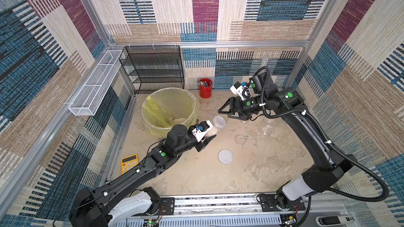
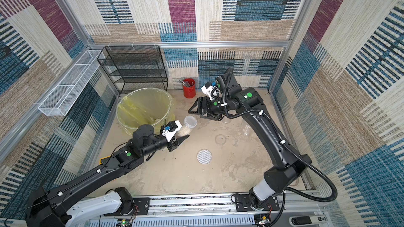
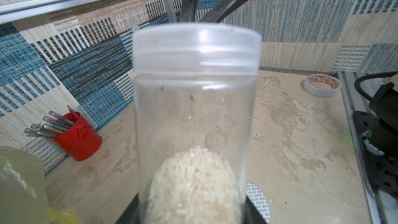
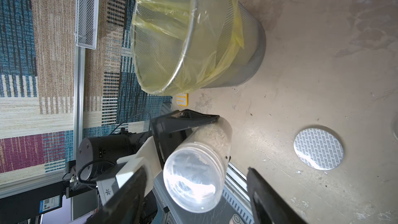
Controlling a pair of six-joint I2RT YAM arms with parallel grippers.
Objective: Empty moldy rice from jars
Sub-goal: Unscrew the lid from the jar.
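Observation:
A clear jar [image 1: 215,125] [image 3: 193,104] is tilted off the table beside the bin, and my left gripper [image 1: 208,136] [image 2: 180,137] is shut on its lower body. Moldy rice [image 3: 193,186] [image 4: 213,138] fills the jar's bottom part, and a clear lid [image 4: 193,182] is on its mouth. My right gripper [image 1: 223,114] [image 4: 195,169] is open just short of the lid, with no finger around it yet. A second jar [image 1: 267,128] lies see-through on the table under the right arm. More rice [image 1: 180,120] lies in the bin.
The grey mesh bin with yellow liner [image 1: 153,105] [image 4: 183,39] stands left of the held jar. A foil seal disc [image 1: 225,156] and a clear round rim [image 1: 240,139] lie mid-table. Also here: red pen cup [image 1: 205,88], yellow calculator [image 1: 129,163], tape roll [image 3: 322,85], black mesh shelf [image 1: 153,68].

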